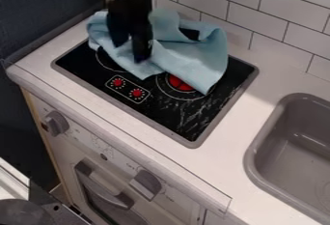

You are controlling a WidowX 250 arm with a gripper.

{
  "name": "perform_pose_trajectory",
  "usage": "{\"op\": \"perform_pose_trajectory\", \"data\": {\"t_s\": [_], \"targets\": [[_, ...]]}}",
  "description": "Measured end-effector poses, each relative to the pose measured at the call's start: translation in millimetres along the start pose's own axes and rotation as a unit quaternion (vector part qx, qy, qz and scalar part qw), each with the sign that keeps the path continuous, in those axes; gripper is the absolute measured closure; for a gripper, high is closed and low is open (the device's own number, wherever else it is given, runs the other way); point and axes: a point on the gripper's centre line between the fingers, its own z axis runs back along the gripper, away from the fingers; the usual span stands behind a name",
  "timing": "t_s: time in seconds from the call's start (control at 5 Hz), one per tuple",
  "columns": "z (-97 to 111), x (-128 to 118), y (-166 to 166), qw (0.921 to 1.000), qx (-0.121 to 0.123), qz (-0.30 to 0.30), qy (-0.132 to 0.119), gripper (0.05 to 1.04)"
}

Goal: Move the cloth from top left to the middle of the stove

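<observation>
Gripper [130,53], black: over stove's [191,122] far left, fingers apart. Cloth [190,57], light blue, rumpled: across stove's far part, partly covering red-centred burner [175,82].

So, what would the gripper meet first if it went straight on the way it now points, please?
Pointing down, the gripper would likely meet the blue cloth first, then the stove top beneath; depth is unclear.

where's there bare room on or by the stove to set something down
The white counter is bare between the stove and the sink. On the stove, the near right corner is free, bordered by the cloth and the red dials. It's crowded toward the back, where the cloth lies bunched under the gripper.
</observation>
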Motion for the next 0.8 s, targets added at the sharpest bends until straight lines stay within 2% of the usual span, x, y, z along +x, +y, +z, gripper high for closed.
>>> {"op": "perform_pose_trajectory", "data": {"t_s": [0.2,0.4,0.6,0.8], "targets": [[-9.7,-3.1,2.9,0.9995,0.015,0.028,0.000,0.140],[-13.0,-3.1,8.0,0.9983,0.031,0.049,-0.007,0.426],[-12.0,-6.9,3.9,0.9987,0.028,0.043,-0.011,0.708],[-8.4,-14.6,-0.2,0.9993,0.022,0.029,0.006,0.902]]}}
